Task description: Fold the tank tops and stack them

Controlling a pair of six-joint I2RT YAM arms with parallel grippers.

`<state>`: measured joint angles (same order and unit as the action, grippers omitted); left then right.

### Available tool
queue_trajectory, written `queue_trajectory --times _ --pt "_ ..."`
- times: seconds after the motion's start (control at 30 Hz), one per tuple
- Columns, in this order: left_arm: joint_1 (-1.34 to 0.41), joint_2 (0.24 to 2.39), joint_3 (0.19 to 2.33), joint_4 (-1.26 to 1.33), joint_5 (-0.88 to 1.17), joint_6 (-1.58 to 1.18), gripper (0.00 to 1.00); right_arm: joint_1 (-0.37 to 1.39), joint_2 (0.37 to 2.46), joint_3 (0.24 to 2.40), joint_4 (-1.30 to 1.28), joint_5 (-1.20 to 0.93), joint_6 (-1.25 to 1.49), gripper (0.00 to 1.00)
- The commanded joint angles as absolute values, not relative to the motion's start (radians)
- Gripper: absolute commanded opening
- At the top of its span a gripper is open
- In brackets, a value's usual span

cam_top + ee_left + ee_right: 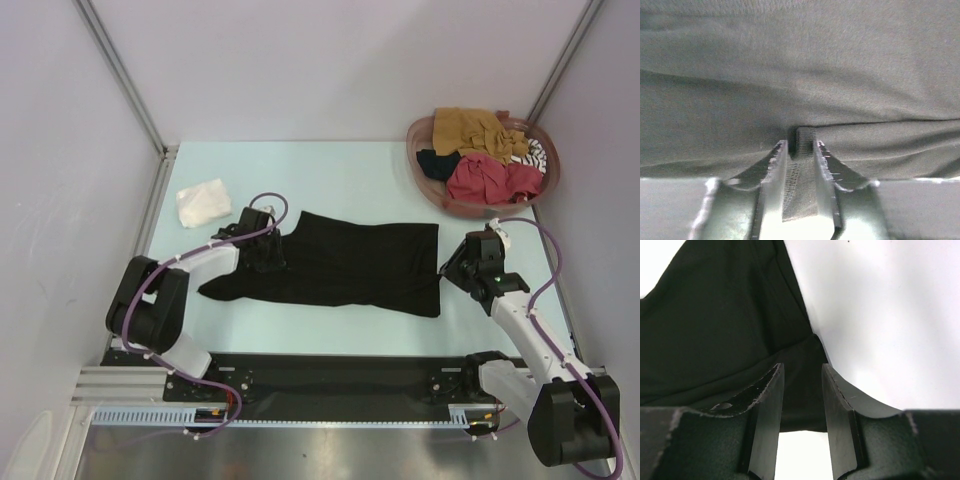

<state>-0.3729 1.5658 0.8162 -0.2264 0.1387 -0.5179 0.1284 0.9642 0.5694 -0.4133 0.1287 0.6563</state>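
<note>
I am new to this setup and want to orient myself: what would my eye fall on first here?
A large black tank top lies spread across the table's middle, the left tool pinching a fold of it, the right tool at its right edge. At the far right, a round basket holds colourful clothes.

The left arm (200, 260) and right arm (525, 320) are built of white links joined by bulky black joint housings. Each is trailed by a looping purple cable (262, 200). The left gripper (800, 145) and right gripper (802, 367) are fitted with dark fingers, scuffed pale along their edges.
</note>
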Motion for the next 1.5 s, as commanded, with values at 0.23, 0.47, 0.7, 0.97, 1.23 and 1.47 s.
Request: queue_trajectory --times 0.23,0.47,0.7,0.97,1.23,1.47 --pt "-0.379 1.586 0.867 -0.202 0.134 -0.549 0.00 0.118 0.968 0.568 -0.379 0.109 0.638 0.41" --pt "-0.353 1.546 0.873 -0.199 0.107 -0.569 0.00 0.115 0.999 0.563 -0.370 0.098 0.627 0.41" --pt "-0.333 1.549 0.899 -0.215 0.084 -0.572 0.00 0.117 1.048 0.555 -0.405 0.058 0.655 0.40" --pt "-0.304 1.565 0.899 -0.203 0.075 -0.580 0.01 0.176 1.009 0.508 -0.557 0.051 0.802 0.45" --pt "-0.304 1.601 0.897 -0.178 0.097 -0.581 0.00 0.348 0.946 0.430 -0.534 0.058 0.945 0.44" --pt "-0.304 1.609 0.902 -0.186 0.071 -0.577 0.00 0.370 0.971 0.436 -0.580 0.146 0.951 0.39"
